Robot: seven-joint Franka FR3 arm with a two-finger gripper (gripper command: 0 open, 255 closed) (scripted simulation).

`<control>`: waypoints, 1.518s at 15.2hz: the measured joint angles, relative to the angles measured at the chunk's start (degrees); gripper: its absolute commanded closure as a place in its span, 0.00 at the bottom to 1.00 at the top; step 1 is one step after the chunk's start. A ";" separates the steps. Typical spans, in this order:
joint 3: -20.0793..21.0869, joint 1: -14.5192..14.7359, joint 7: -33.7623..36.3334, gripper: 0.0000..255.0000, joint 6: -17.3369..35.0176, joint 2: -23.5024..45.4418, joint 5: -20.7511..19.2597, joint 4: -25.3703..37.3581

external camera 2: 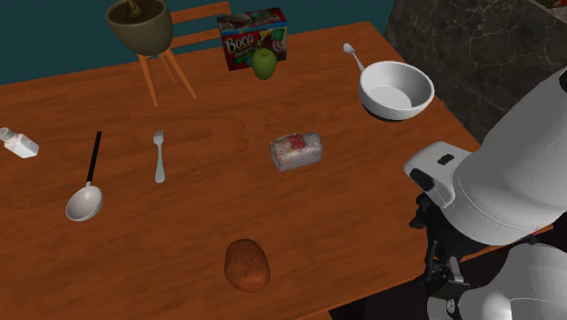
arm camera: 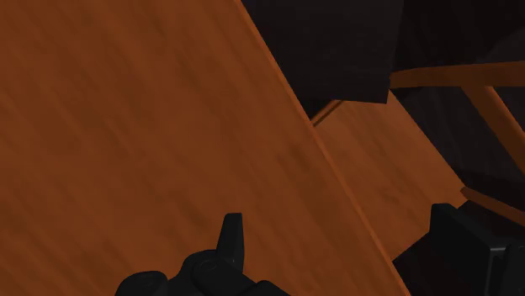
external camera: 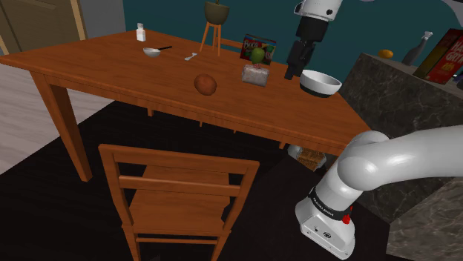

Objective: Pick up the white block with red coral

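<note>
Approach judged in hand: the all-black two-finger claw point(external camera: 292, 73) is held over the brown wooden bench's point(external camera 2: 182, 236) edge, fingers apart and empty; the whitish red-topped block point(external camera 2: 296, 151) is seen mid-bench, well apart from it, so realignment above it, then descent, is called for.

A wooden table point(external camera 2: 182, 227) fills the second exterior view. Near its lower centre lies a brown potato point(external camera 2: 247, 265). At the left sit a metal ladle point(external camera 2: 86, 191) with a black handle, a fork point(external camera 2: 159, 156), and, at the far left edge, a small shaker point(external camera 2: 18, 143). Top left stands an olive pot point(external camera 2: 139, 25) on a wooden tripod. Top centre, a green apple point(external camera 2: 264, 63) rests against a Boca box point(external camera 2: 245, 32). Upper right, a white bowl point(external camera 2: 396, 90) sits beside a spoon point(external camera 2: 353, 57). In the shoulder view, a wooden chair point(external camera: 178, 196) stands at lower centre.
</note>
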 measured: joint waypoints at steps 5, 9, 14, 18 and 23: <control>-2.14 -0.65 -3.38 0.00 2.83 4.46 -2.40 2.03; -4.22 -1.17 -7.01 0.00 6.47 10.64 -4.68 5.35; -7.26 -1.90 -12.09 0.00 11.35 20.12 -6.93 11.12; -9.30 -2.40 -15.91 0.00 13.61 27.03 -7.85 16.80; -11.69 -3.26 -20.92 0.00 15.32 36.69 -7.95 26.15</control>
